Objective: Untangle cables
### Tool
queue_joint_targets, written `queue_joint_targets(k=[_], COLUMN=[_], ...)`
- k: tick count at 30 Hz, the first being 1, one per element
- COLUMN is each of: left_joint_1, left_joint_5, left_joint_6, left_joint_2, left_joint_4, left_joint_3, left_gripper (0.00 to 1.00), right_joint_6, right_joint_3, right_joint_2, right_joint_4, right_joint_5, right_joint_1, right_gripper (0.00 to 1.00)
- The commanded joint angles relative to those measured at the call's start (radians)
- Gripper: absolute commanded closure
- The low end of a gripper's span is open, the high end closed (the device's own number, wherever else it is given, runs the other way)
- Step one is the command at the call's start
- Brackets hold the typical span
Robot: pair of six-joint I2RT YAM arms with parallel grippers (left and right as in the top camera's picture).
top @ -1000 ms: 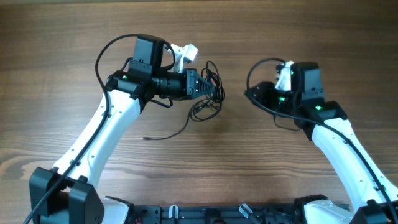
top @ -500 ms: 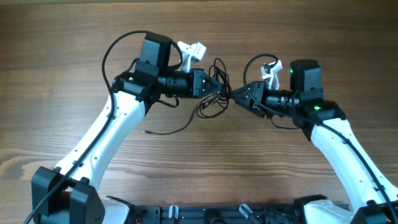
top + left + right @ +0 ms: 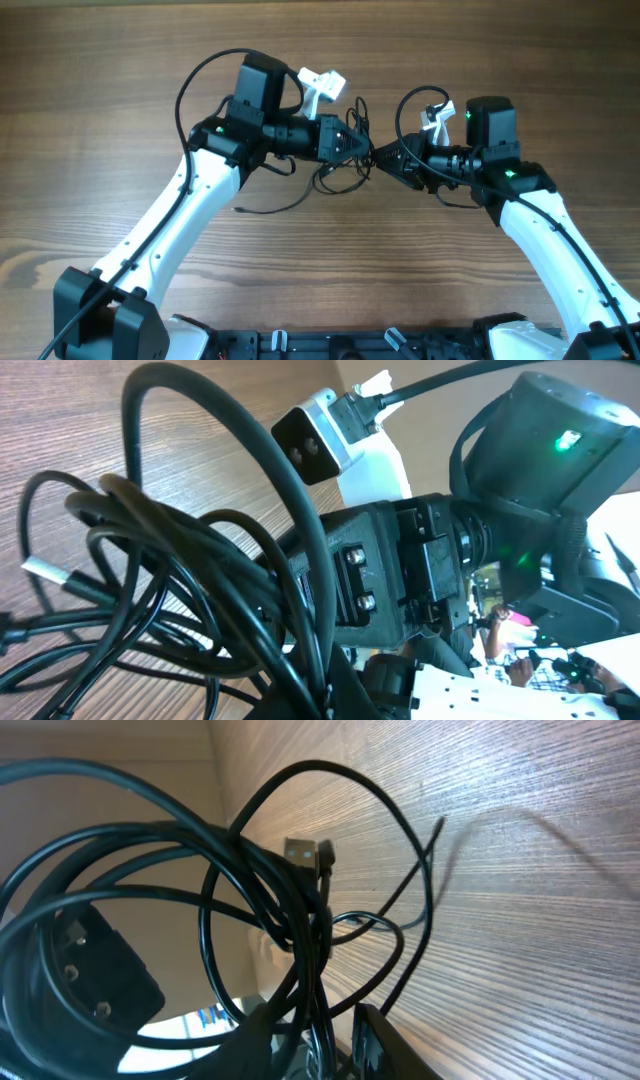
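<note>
Left gripper: over the table's far middle, fingertips closed among the cords. The cords converge tightly at its tip in the left wrist view, so it reads as clamped on the cables, holding the bunch off the wood so the other arm can work.
Right gripper: facing it over the same far-middle patch of table, fingers apart. Several cords run down between them, and they look not yet closed on any.
Table: bare wood grain; both arms reach from its near edge toward its far middle.
Cables: a knotted bunch hanging above the table's far middle, between the two grippers, with loose loops drooping toward the wood.
Trailing cord: the one strand lying on the table, curving out to the left of its middle.
Plug end: silvery, caught at the crossing of several loops above the tabletop.
Judgement: pulling before a single strand is picked out would likely tighten the knot.
</note>
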Motion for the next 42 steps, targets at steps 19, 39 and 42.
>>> queue_joint_targets(k=[19,39,42], left_joint_1=[-0.032,-0.032,-0.032], left_joint_5=[-0.102,-0.565,-0.565], left_joint_6=[0.028,0.031,0.031], left_joint_2=[-0.008,-0.008,-0.008], left_joint_4=[-0.032,-0.387,-0.387], left_joint_3=[0.008,0.008,0.008], left_gripper=[0.81,0.21,0.18], right_joint_6=[0.026,0.074,0.080], right_joint_3=[0.006,0.006,0.006], right_joint_2=[0.008,0.008,0.008], right_joint_4=[0.018,0.454,0.556], right_joint_5=[0.027,-0.082,-0.084], right_joint_1=[0.005,0.005,0.005], right_gripper=[0.96,0.96,0.96])
